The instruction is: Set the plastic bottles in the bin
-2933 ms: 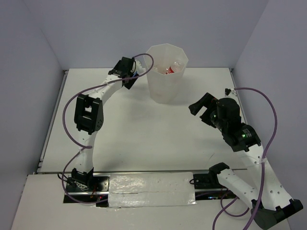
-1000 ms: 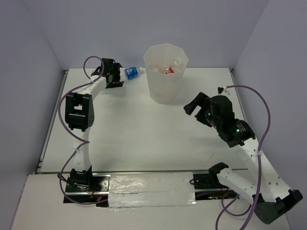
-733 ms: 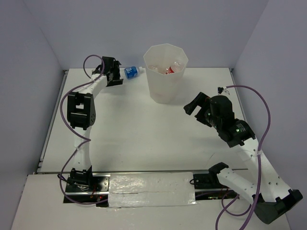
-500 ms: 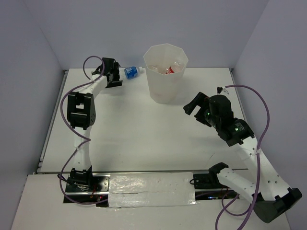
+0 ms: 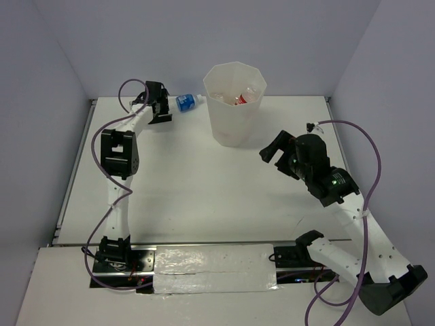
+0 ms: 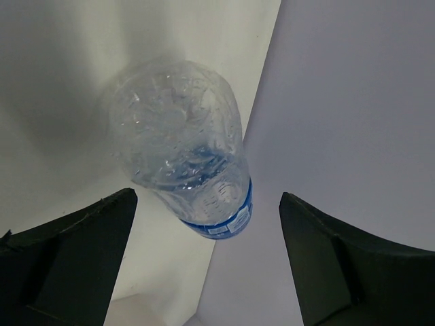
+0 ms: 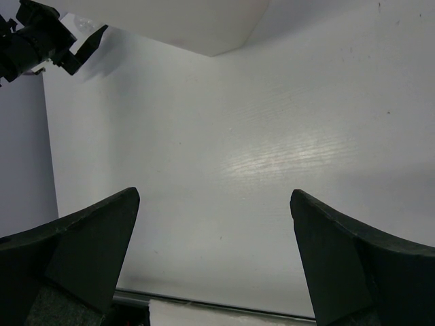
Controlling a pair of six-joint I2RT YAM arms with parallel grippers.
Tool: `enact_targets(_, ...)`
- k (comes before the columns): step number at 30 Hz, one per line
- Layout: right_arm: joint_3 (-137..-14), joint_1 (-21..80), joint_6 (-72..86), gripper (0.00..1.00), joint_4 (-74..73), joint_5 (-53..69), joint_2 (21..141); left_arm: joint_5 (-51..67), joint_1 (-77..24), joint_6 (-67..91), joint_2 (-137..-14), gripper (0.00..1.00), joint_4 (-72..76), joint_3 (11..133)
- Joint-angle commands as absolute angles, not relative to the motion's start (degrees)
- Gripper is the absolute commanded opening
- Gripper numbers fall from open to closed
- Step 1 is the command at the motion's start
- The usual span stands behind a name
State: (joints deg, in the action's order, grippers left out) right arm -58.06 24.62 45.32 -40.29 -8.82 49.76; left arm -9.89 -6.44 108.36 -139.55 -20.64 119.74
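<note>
A clear bottle with a blue label (image 5: 185,102) lies on its side at the back of the table, just left of the bin (image 5: 234,125). In the left wrist view this bottle (image 6: 178,153) lies ahead of the fingers, base toward me, against the back wall. My left gripper (image 5: 166,106) is open just left of it, with nothing between the fingers (image 6: 81,238). The tall white faceted bin holds a red-labelled bottle (image 5: 240,100) and another clear one (image 5: 252,91). My right gripper (image 5: 270,148) hangs open and empty over the table, to the right of the bin.
The back wall (image 6: 340,102) stands right behind the bottle. Side walls enclose the white table (image 5: 204,183) on the left and right. Purple cables (image 5: 377,176) loop off both arms. The right wrist view looks down on bare tabletop (image 7: 217,136), with the left gripper (image 7: 41,41) far off.
The left gripper has drawn back leftward from the bin's side, uncovering the blue-labelled bottle. Over the last second its elbow shifted slightly; the bottle stayed put. The right arm barely moved.
</note>
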Motion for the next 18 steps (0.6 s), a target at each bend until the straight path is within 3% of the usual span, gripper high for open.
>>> enact_targets(1,-58.8,25.22,44.82,0.99,-39.11,-9.49,49.83,-11.16,-5.98,108.54,-141.85,1.0,-22.76,124.62)
enact_targets(7,-58.71,25.14,44.47,1.0,-39.29,-9.75,50.27,-11.86,-5.63,108.63,-146.16,0.99,-23.73,131.29)
enact_targets(15,-58.71,25.22,44.56,0.99,-38.67,-9.05,51.33,-12.13,-5.36,108.37,-147.39,1.0,-23.12,130.17)
enact_targets(18,-58.89,25.22,44.47,0.99,-38.85,-9.23,51.15,-11.6,-5.27,108.19,-147.83,0.95,-21.97,129.29)
